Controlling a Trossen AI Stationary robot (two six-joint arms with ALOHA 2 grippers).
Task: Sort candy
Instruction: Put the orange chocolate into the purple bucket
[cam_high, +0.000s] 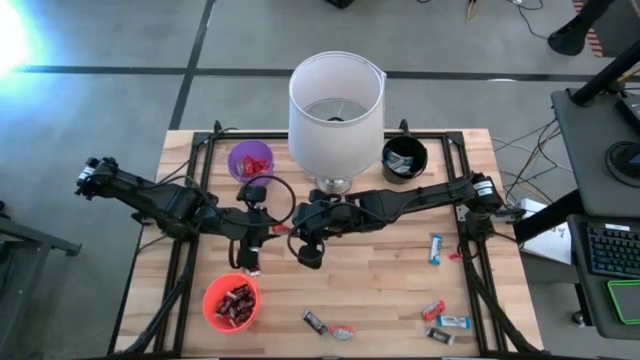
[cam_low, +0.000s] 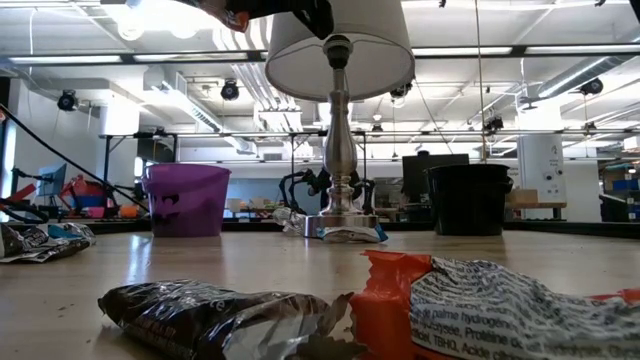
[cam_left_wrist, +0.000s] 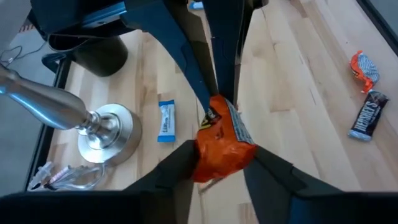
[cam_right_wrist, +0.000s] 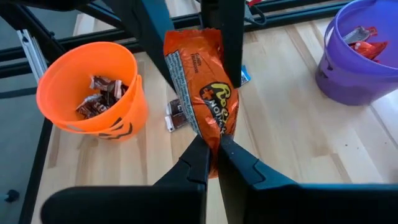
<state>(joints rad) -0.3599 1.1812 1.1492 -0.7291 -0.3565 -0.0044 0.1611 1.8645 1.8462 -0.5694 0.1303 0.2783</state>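
Orange-wrapped candy (cam_right_wrist: 202, 93) aloft above the table; other bars (cam_high: 441, 322) scattered.

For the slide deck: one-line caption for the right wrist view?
Right gripper pinches an orange candy wrapper above the table, between orange cup and purple cup.

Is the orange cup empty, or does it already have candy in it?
Not empty. The orange cup stands upright and holds several dark brown-wrapped candy bars in its bottom, well below the rim; the high view shows the same.

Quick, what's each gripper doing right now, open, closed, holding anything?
Left gripper: around the orange candy wrapper; whether it grips cannot be told.
Right gripper: shut on the same orange candy wrapper.
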